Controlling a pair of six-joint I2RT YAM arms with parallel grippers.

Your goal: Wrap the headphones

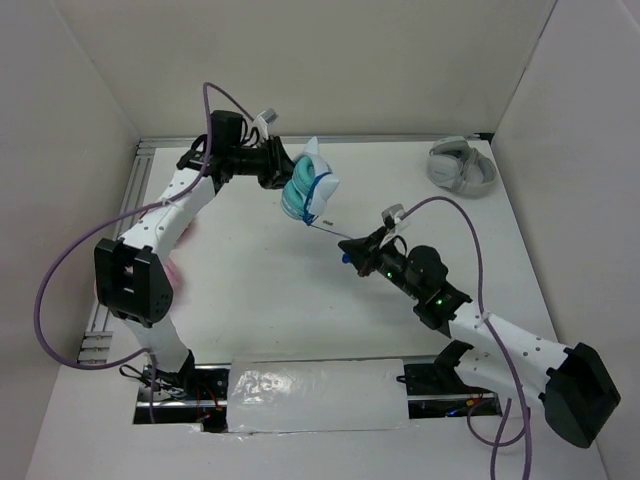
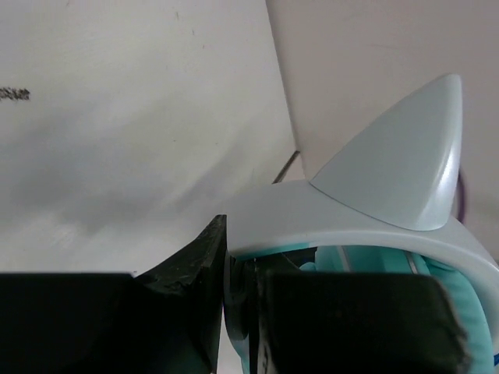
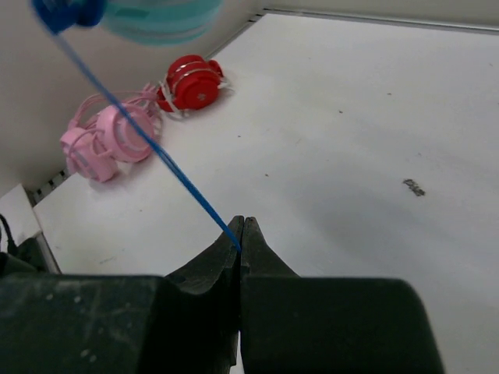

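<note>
Your left gripper point(image 1: 283, 178) is clamped on the headphones point(image 1: 303, 190), holding them above the table point(image 1: 300, 310) near its middle. Your right gripper point(image 3: 242, 234) is pinched closed on the cable point(image 3: 156, 148), which runs taut up to the cups. The shell looks like light, rigid plastic (the pointed ear point(image 2: 405, 156) seems the part likeliest to snap), so take the headband or cups. The cable looks thin, limp and probably slippery, so pinch it firmly and pull gently. Count: one teal pair; one cable; three other pairs, namely grey-white headphones point(image 1: 460, 165), pink headphones point(image 3: 105, 136) and red headphones point(image 3: 195, 86).
</note>
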